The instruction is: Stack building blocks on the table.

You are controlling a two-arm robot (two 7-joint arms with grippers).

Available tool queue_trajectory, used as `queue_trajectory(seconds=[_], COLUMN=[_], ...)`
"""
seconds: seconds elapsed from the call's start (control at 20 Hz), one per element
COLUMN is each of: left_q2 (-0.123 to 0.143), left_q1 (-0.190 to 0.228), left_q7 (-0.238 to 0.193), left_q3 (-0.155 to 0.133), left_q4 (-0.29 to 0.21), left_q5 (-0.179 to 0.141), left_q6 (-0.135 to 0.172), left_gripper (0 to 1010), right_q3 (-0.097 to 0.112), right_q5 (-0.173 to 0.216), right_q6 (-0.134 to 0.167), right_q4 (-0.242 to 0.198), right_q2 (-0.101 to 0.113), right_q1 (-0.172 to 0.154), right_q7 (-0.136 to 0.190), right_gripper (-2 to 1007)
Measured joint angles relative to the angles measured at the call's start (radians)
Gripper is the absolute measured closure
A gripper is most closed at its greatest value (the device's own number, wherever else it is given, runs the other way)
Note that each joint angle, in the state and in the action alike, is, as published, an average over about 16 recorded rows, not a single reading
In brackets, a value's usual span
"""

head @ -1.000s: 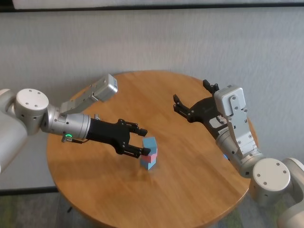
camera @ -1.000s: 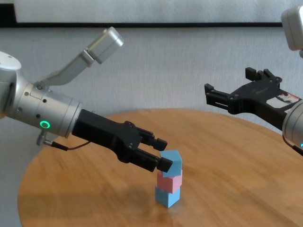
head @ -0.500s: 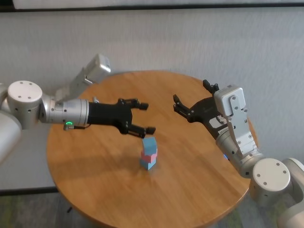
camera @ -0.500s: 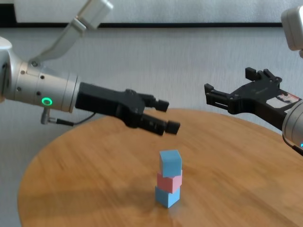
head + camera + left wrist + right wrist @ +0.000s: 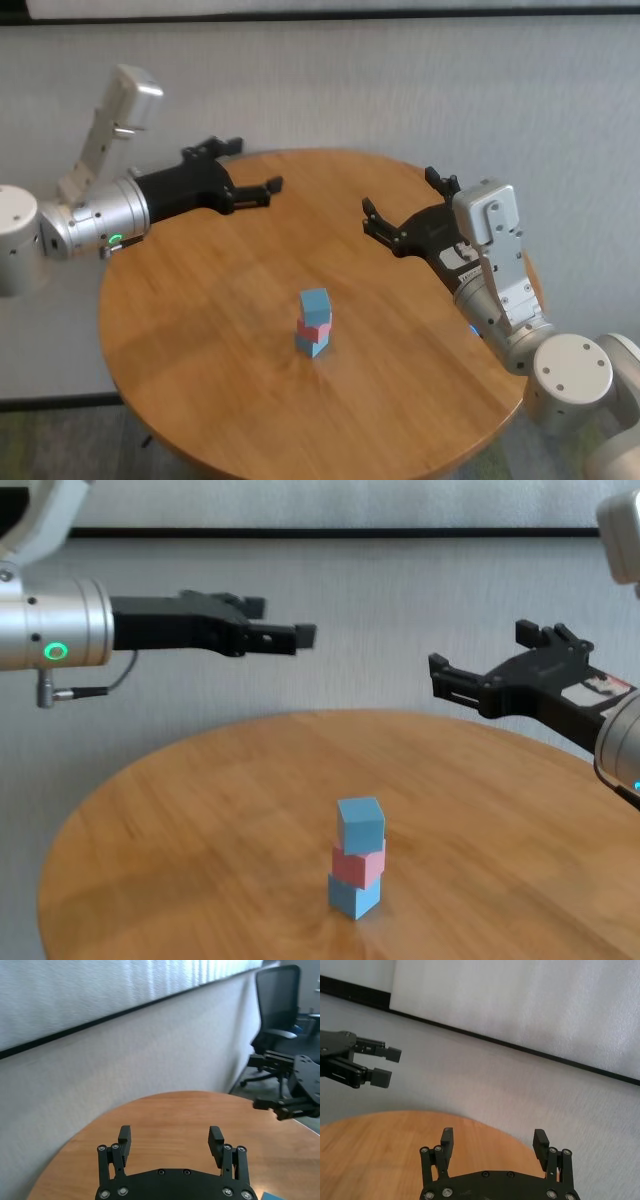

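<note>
Building blocks: standing as one column of three near the middle of the worktop, leaning on nothing, touched by no tool.
Bottom block: light blue, sitting directly on the wood, turned a little against the block above.
Middle block: pink, resting on the bottom block.
Top block: light blue, lying on the pink one, its edges not fully lining up with those below.
Worktop: round, honey-brown wood grain, carrying only the column in these views.
Left tool: hovering high over the far left rim of the worktop, well apart from the column, fingers spread wide and holding nothing; pointing toward the right side in the chest view.
Left tool in its own wrist view: showing both fingers parted with only bare wood between them.
Right tool: hanging above the right part of the worktop, also well apart from the column, fingers spread and gripping nothing; seen in the chest view at about the same height as the left one.
Right tool in its own wrist view: showing an empty gap between the fingers.
Office chair: standing in the background beyond the worktop, by the wall.
</note>
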Motion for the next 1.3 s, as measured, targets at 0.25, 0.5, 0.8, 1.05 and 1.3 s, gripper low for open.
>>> queue_trajectory(seconds=[0.25, 0.5, 0.8, 1.05, 1.3], left_q2=[0.005, -0.012, -0.031, -0.035, -0.035], left_q1=[0.094, 0.164, 0.192, 0.201, 0.199], left_q7=[0.185, 0.305, 0.355, 0.365, 0.362], left_q3=[-0.065, -0.108, -0.122, -0.125, -0.124], left_q4=[-0.143, -0.243, -0.283, -0.294, -0.291], left_q5=[-0.016, -0.01, 0.009, 0.019, 0.02], left_q6=[0.049, 0.069, 0.059, 0.044, 0.043], left_gripper=[10, 10, 10, 10, 10], right_q3=[0.018, 0.038, 0.049, 0.052, 0.051], right_q5=[0.026, 0.052, 0.066, 0.068, 0.067], right_q6=[0.006, 0.022, 0.042, 0.048, 0.047], right_q4=[-0.03, -0.066, -0.089, -0.094, -0.093], right_q2=[-0.004, -0.004, 0.002, 0.005, 0.005], right_q1=[-0.021, -0.044, -0.059, -0.062, -0.061], right_q7=[0.028, 0.059, 0.084, 0.089, 0.088], right_gripper=[0, 0, 0, 0, 0])
